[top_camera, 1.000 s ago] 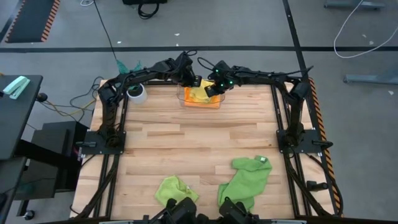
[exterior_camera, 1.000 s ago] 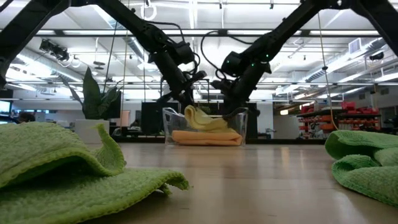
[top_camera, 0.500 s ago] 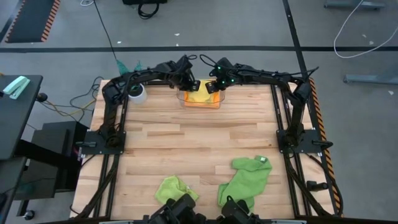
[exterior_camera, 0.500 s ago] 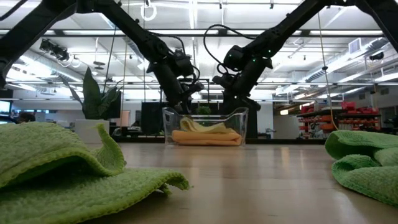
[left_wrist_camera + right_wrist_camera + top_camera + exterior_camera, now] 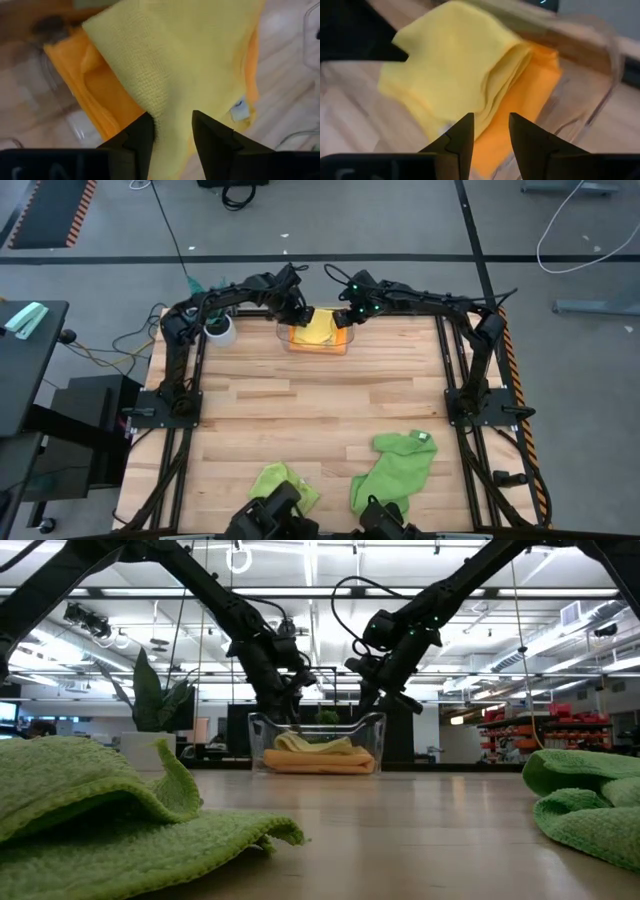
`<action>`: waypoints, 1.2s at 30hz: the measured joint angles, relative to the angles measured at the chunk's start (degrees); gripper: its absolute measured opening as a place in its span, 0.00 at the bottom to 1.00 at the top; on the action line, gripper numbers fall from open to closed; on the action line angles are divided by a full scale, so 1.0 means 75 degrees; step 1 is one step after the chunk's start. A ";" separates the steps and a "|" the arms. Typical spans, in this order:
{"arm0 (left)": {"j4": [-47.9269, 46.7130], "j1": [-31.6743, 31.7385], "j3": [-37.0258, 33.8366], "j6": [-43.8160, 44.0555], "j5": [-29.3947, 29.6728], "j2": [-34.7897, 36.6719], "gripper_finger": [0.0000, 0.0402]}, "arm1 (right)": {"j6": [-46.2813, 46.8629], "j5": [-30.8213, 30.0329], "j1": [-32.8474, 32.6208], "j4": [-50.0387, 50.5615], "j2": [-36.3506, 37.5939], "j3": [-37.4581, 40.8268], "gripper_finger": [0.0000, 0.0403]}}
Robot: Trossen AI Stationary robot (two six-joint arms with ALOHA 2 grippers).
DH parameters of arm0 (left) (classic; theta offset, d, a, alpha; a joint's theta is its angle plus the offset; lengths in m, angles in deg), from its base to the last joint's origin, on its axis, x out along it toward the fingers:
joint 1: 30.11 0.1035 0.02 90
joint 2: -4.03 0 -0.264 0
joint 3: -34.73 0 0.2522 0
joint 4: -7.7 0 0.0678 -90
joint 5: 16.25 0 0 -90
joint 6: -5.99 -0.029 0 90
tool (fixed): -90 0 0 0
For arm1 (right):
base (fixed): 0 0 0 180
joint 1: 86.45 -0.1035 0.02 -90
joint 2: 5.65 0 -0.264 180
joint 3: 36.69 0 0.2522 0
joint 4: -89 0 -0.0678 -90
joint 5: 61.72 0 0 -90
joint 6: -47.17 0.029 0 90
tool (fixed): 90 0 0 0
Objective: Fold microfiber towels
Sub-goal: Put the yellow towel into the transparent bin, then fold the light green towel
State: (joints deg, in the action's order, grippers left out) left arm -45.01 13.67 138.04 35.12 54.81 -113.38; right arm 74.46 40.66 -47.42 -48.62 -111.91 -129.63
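Wood-plank table (image 5: 320, 405) under both arms, workshop hall behind it in the low view. Jaws of the left gripper (image 5: 172, 132) are seen parted, nothing pinched between them; same for the right gripper (image 5: 489, 132), fingers apart over cloth, nothing grasped. Both grippers are positioned at the far edge of the table, just above a clear bin (image 5: 316, 743), one on each side.

Inside the bin, the yellow towel (image 5: 320, 326) is laid folded on top of the folded orange towel (image 5: 318, 346); orange edge is visible beneath in both wrist views. A white tag (image 5: 240, 109) shows at the yellow towel's edge.

Step in hand is judged to be release and retreat after stacking. To be done well: jaws should be kept wide, arms lifted straight up so no plush loop is snagged and the fold is not dragged open, bin wall not to be clipped.

Lime green towel (image 5: 284, 483) and larger green towel (image 5: 395, 468) are lying crumpled at the near edge, well apart from the bin, not yet folded. Plant (image 5: 152, 692) stands beside the bin, untouched.
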 joint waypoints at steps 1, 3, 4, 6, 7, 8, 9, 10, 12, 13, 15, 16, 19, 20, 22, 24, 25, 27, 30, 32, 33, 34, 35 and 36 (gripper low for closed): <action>-0.0126 0.0026 0.0001 -0.0023 -0.0004 0.0003 0.37 | 0.0000 0.0047 -0.0033 0.0014 0.0000 0.0000 0.32; -0.0328 0.0060 -0.0001 -0.0036 -0.0008 0.0003 0.38 | 0.0002 0.0098 -0.0082 0.0002 0.0000 0.0000 0.32; -0.0407 0.0074 -0.0001 -0.0048 -0.0027 0.0003 0.39 | 0.0003 0.0102 -0.0114 0.0001 0.0000 -0.0001 0.32; -0.0605 0.0086 0.0001 -0.0157 -0.0129 0.0032 0.39 | 0.0000 0.0100 -0.0167 0.0004 0.0000 -0.0003 0.32; -0.0680 0.0086 0.0001 -0.0176 -0.0166 0.0069 0.39 | 0.0000 0.0100 -0.0183 0.0010 0.0000 -0.0003 0.32; -0.0752 0.0083 0.0001 -0.0182 -0.0174 0.0133 0.39 | 0.0000 0.0131 -0.0186 0.0013 0.0000 -0.0003 0.32; -0.0758 0.0083 0.0001 -0.0182 -0.0155 0.0224 0.39 | 0.0007 0.0141 -0.0201 0.0013 0.0000 -0.0003 0.32; -0.0779 0.0086 0.0001 -0.0182 -0.0118 0.0339 0.38 | 0.0023 0.0163 -0.0230 0.0056 0.0002 -0.0003 0.32; -0.0790 0.0104 0.0077 -0.0207 -0.0047 0.0570 0.38 | 0.0026 0.0169 -0.0238 0.0070 0.0006 -0.0003 0.32; -0.0757 0.0107 0.0134 -0.0235 0.0019 0.0694 0.37 | 0.0026 0.0169 -0.0238 0.0069 0.0006 -0.0004 0.32; -0.0758 0.0095 0.0237 -0.0262 0.0242 0.0972 0.37 | 0.0026 0.0174 -0.0240 0.0094 0.0005 -0.0043 0.32; -0.0763 0.0077 0.0286 -0.0270 0.0348 0.1085 0.38 | 0.0027 0.0188 -0.0243 0.0121 0.0000 -0.0078 0.32; -0.1110 -0.0021 0.0444 -0.0518 0.0562 0.1340 0.39 | 0.0026 0.0308 -0.0287 0.0232 0.0035 -0.0313 0.32; -0.1298 -0.0103 0.0541 -0.0612 0.0657 0.1413 0.39 | 0.0007 0.0330 -0.0312 0.0324 0.0085 -0.0421 0.32; -0.1815 -0.0239 0.0768 -0.0925 0.0771 0.1577 0.38 | -0.0041 0.0364 -0.0339 0.0502 0.0285 -0.0620 0.32; -0.2496 -0.0482 0.1012 -0.1225 0.0981 0.1707 0.37 | -0.0173 0.0359 -0.0391 0.0833 0.0586 -0.0775 0.32; -0.2825 -0.0608 0.1111 -0.1392 0.1097 0.1772 0.36 | -0.0284 0.0356 -0.0426 0.0995 0.0784 -0.0830 0.32; -0.3501 -0.0972 0.1210 -0.1615 0.1389 0.1934 0.35 | -0.0491 0.0336 -0.0559 0.1510 0.1247 -0.0862 0.32; -0.4195 -0.1576 0.1219 -0.1776 0.1794 0.2256 0.33 | -0.0877 0.0264 -0.0914 0.2344 0.1993 -0.0795 0.32; -0.4638 -0.2038 0.1219 -0.1757 0.2064 0.2440 0.31 | -0.1012 -0.0067 -0.1243 0.2863 0.2544 -0.0647 0.32; -0.4857 -0.2293 0.1219 -0.1724 0.2230 0.2505 0.31 | -0.1046 -0.0336 -0.1434 0.3062 0.2810 -0.0579 0.32; -0.5042 -0.2567 0.1219 -0.1619 0.2374 0.2581 0.31 | -0.1056 -0.0592 -0.1626 0.3236 0.3075 -0.0513 0.32; -0.5211 -0.2822 0.1219 -0.1521 0.2530 0.2644 0.30 | -0.1053 -0.0876 -0.1852 0.3378 0.3353 -0.0421 0.32; -0.5376 -0.3099 0.1219 -0.1318 0.2707 0.2703 0.30 | -0.0988 -0.1082 -0.2071 0.3534 0.3598 -0.0335 0.32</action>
State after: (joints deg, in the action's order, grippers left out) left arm -85.33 -9.57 147.19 25.24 75.11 -93.11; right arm 67.05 32.54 -62.96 -22.12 -84.92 -132.14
